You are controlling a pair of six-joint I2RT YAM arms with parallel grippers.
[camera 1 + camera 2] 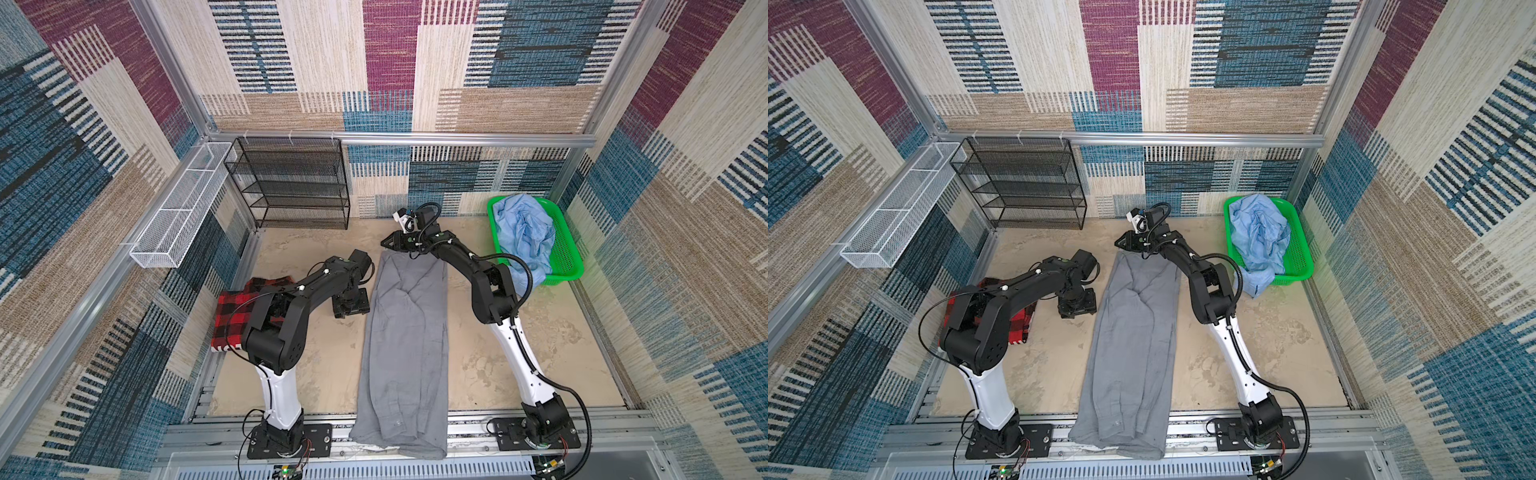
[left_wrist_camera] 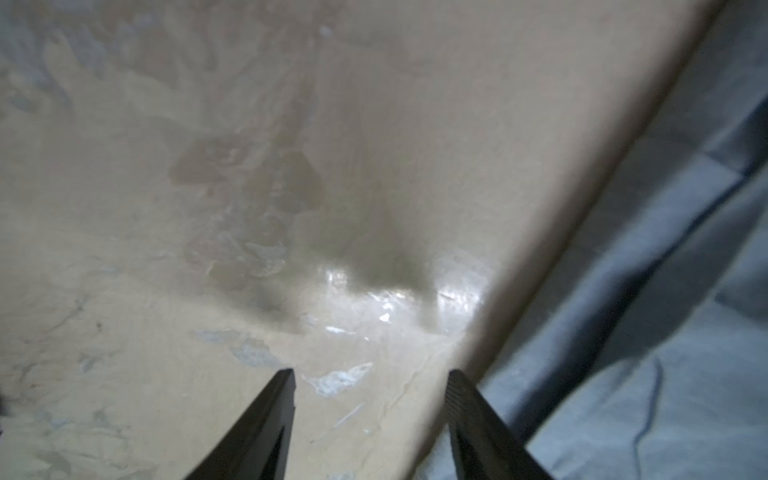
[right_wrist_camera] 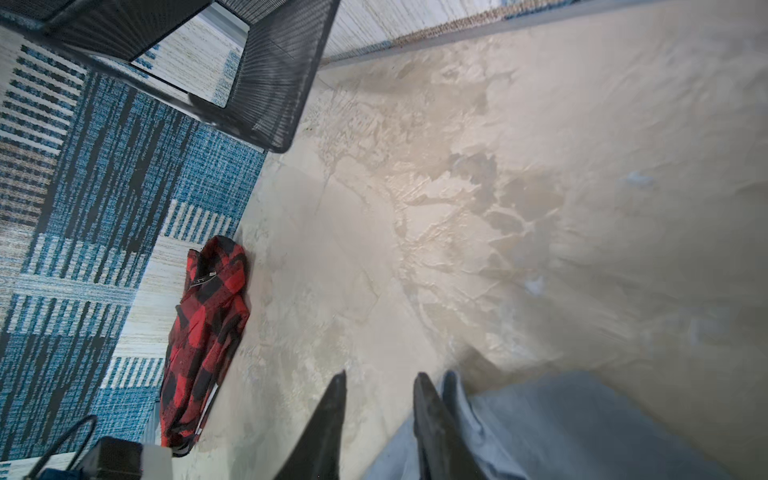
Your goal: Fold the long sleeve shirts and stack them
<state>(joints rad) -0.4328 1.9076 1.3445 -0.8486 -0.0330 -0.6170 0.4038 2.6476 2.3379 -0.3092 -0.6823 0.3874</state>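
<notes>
left gripper (image 1: 351, 306) (image 2: 372, 374): points down, close over the table (image 2: 208, 187). Its jaws are parted to a middling gap, with nothing between them but bare table.
right gripper (image 1: 384, 243) (image 3: 382, 376): reaches out low over the table. Its jaws are parted by a narrower gap and hold nothing, and the table shows between the fingers.
grey shirt (image 1: 405, 353) (image 3: 561, 428): a long narrow strip folded lengthwise, lying flat between the two arms. Its near end lies over the front rail (image 1: 465, 432). One long edge runs just to the right of the left gripper, apart from it. The far end lies just behind and below the right gripper's tips. In the right wrist view the fabric sits just beside the outer face of one finger, and I cannot tell whether they touch.
plaid shirt (image 1: 232, 316) (image 3: 203, 332): a folded bundle to the left of the left gripper, partly hidden under that arm. It is well apart from the right gripper.
blue shirt (image 1: 525, 232): crumpled in the basket to the right of the right gripper. One end spills over the near rim.
basket (image 1: 569, 257): green mesh, to the right of the right gripper and close to that arm.
rack (image 1: 291, 183): black mesh shelves beyond the left gripper, to the left of the right gripper.
</notes>
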